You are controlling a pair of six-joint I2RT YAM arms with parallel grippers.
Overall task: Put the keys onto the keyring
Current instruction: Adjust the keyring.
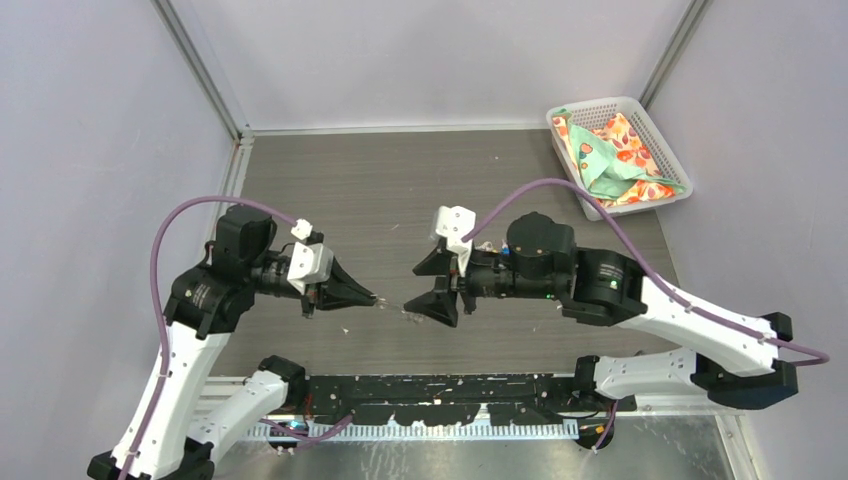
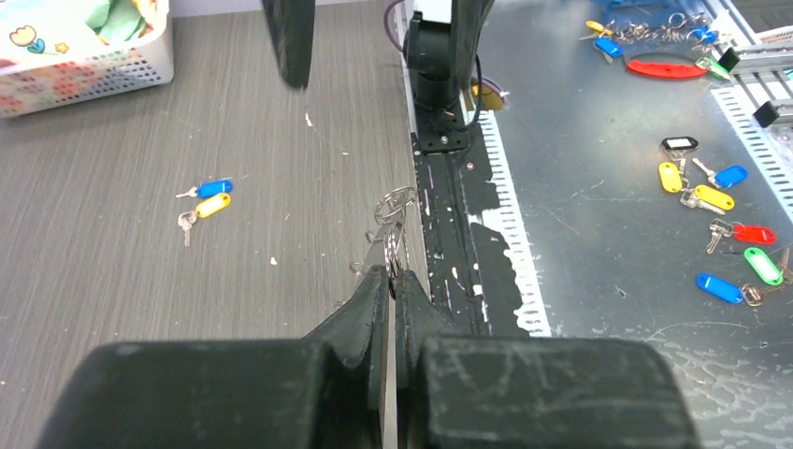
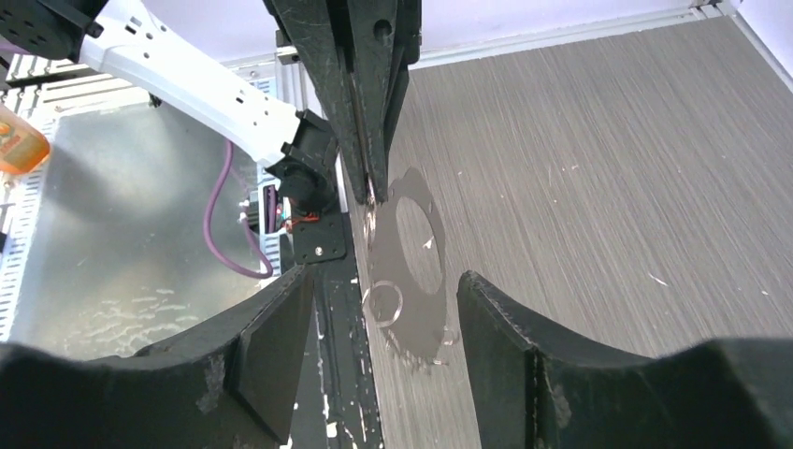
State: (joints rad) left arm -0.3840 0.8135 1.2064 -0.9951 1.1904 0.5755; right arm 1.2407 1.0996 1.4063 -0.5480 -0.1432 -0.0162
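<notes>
Left jaws are clamped on the keyring [image 2: 396, 202], high above the table [image 2: 140, 309]. Right jaws stand wide apart at its three o'clock. In the left wrist view, the keys [image 2: 213, 204] lie at its nine o'clock.

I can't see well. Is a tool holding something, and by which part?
The left tool pinches the keyring by its rim. The right tool is open, holding nothing.
</notes>
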